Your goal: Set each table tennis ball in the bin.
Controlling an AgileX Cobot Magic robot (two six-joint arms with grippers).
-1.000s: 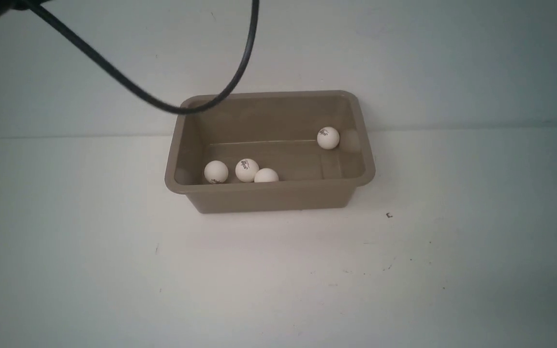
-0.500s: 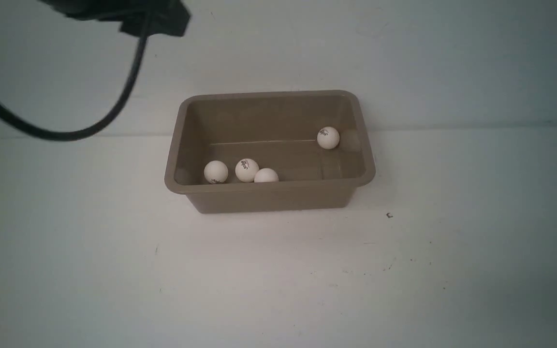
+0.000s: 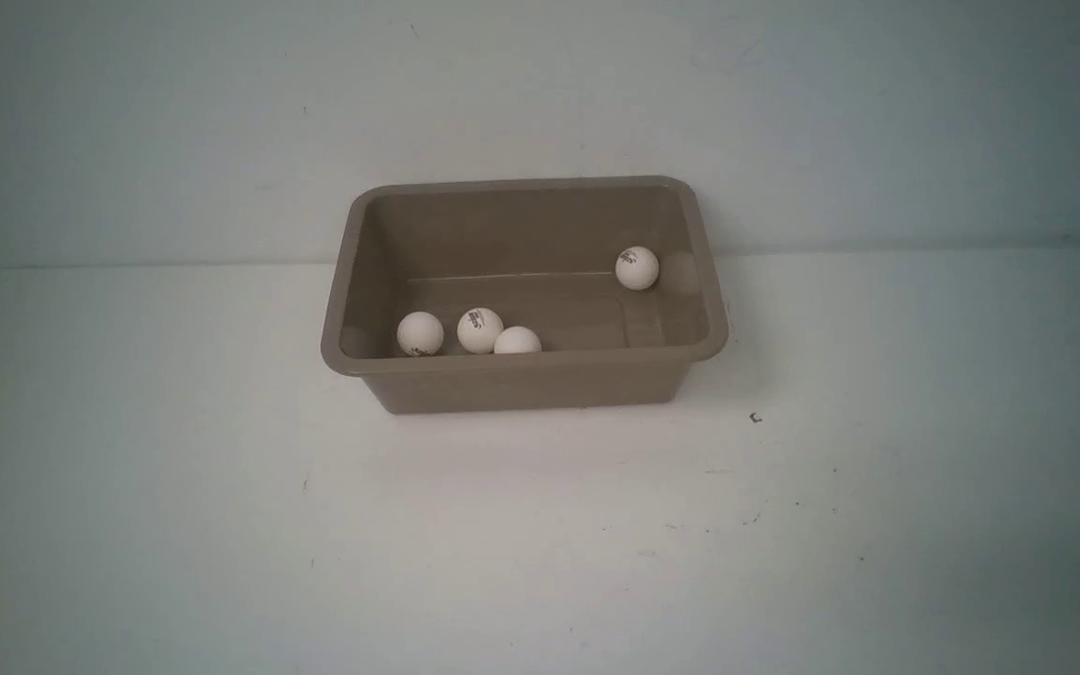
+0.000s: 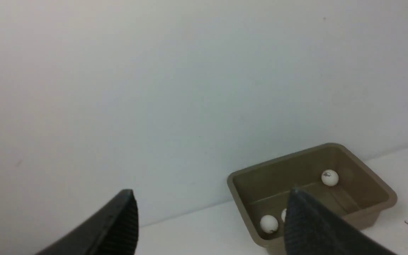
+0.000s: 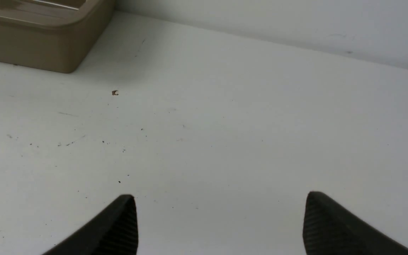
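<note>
The taupe bin [image 3: 521, 380] stands at the back middle of the white table. Several white table tennis balls lie inside it: three clustered at its near left, the first [image 3: 420, 334], the second [image 3: 480, 330], the third [image 3: 517, 341], and one [image 3: 637, 267] at its far right. No gripper shows in the front view. In the left wrist view my left gripper [image 4: 211, 212] is open and empty, well away from the bin [image 4: 377, 209], where balls [image 4: 330, 177] [image 4: 269, 224] show. In the right wrist view my right gripper [image 5: 220, 212] is open and empty above bare table, the bin's corner [image 5: 48, 53] off to one side.
The table ends at a pale wall just behind the bin. A tiny brown speck [image 3: 755, 418] lies to the right of the bin, also in the right wrist view [image 5: 115, 92]. Small dark marks dot the table surface.
My left arm and its black cable have drawn away to the left and out of the front view. The balls and bin have not moved.
</note>
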